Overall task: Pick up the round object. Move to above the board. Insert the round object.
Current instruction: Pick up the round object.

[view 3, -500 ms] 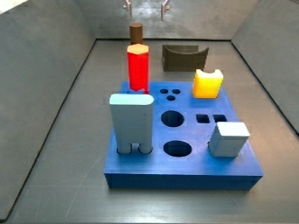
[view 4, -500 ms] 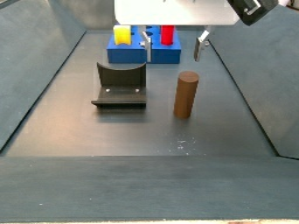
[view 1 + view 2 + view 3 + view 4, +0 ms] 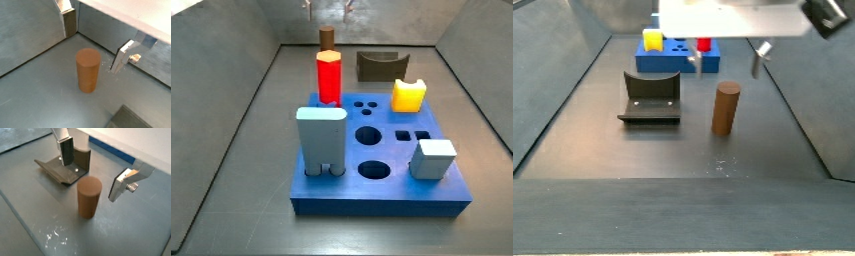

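The round object is a plain brown cylinder point(image 3: 726, 108) standing upright on the grey floor, apart from the board. It shows in both wrist views point(image 3: 87, 70) point(image 3: 88, 197), and in a side view point(image 3: 327, 38) it stands behind the red peg. The gripper point(image 3: 727, 60) is open and empty and hangs just above the cylinder's top. Its silver fingers point(image 3: 122, 55) are spread wider than the cylinder, one on each side. The gripper also shows in both wrist views point(image 3: 95, 40) point(image 3: 93, 170). The board point(image 3: 392, 175) is a thick blue block with holes in its top.
On the board stand a red flat-topped peg point(image 3: 329, 75), a yellow piece point(image 3: 409, 95), a tall pale blue block point(image 3: 321, 140) and a pale cube point(image 3: 434, 158). The dark fixture point(image 3: 651, 97) stands on the floor beside the cylinder. Grey walls slope up all round.
The gripper has shifted sideways across the floor so that it is now centred over the cylinder. The cylinder and the pieces on the board have not moved.
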